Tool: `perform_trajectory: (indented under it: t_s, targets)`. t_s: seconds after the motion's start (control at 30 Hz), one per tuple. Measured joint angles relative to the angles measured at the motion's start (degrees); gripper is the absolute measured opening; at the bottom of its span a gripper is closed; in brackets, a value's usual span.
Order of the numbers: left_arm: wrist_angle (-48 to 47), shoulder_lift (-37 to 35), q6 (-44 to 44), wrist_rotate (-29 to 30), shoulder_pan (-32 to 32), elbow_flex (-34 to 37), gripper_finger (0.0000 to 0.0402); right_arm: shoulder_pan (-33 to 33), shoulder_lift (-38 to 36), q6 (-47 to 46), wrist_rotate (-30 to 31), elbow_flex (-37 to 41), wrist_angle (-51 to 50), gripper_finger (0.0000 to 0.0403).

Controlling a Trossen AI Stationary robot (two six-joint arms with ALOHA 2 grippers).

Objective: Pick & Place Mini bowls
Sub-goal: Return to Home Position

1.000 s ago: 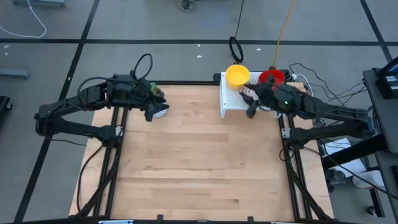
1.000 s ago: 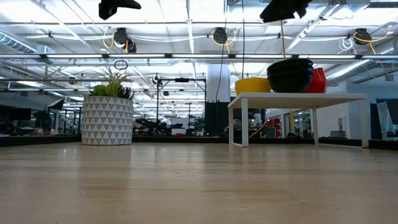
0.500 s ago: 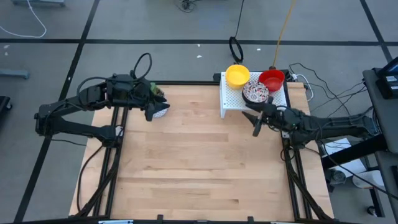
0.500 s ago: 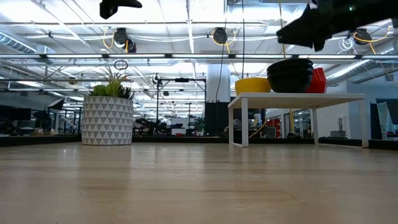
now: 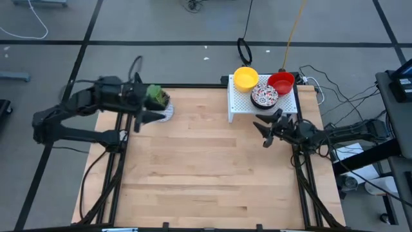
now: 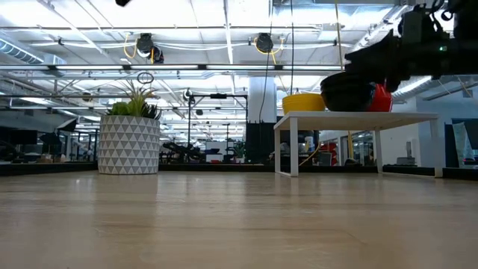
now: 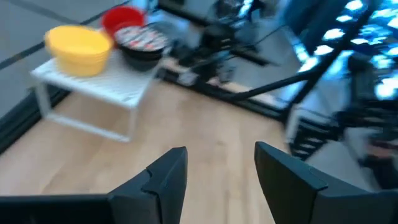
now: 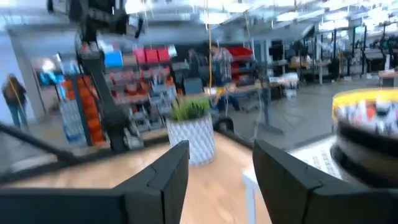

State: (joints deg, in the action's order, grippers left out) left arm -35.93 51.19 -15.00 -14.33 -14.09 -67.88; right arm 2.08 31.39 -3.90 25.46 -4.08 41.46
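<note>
Yellow, red and patterned mini bowls (image 5: 264, 95) sit side by side on the white shelf (image 5: 239, 104) at the table's (image 5: 206, 180) far right corner, as the right gripper (image 8: 219, 146) hovers beside it and the left gripper (image 7: 219, 151) beside the potted plant (image 5: 158, 98) at the far left corner, both with fingers apart and holding nothing.

Workshop hall around a pale wooden counter (image 5: 206, 167).
Grey floor (image 5: 161, 26) crossed by dark lines fills the high view's upper part; in the low view, bright ceiling lights (image 6: 224, 15) and hanging cable reels (image 6: 264, 42) span the top.
</note>
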Motion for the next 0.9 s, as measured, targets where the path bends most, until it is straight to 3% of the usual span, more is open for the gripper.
perform_trajectory:
  t_s: [0.13,0.33,0.63,0.9]
  targets:
    - [0.4,-5.1,0.9,-1.3,2.1,0.7,0.0189,0.0,-0.1,0.0,-0.1,1.7,1.9,0.0165]
    - [3.2,-13.0,-1.0,7.8,8.2,8.8,0.0189,0.0,0.1,0.1,-0.2,2.4,0.3,0.0165]
    - [24.9,-24.8,-2.2,8.4,15.0,30.6,0.0189,0.0,0.1,-2.5,-0.1,2.5,-1.9,0.0165]
    - [40.6,-29.7,-2.5,8.4,17.5,45.4,0.0189,0.0,0.1,-2.5,-0.1,2.5,-2.7,0.0165]
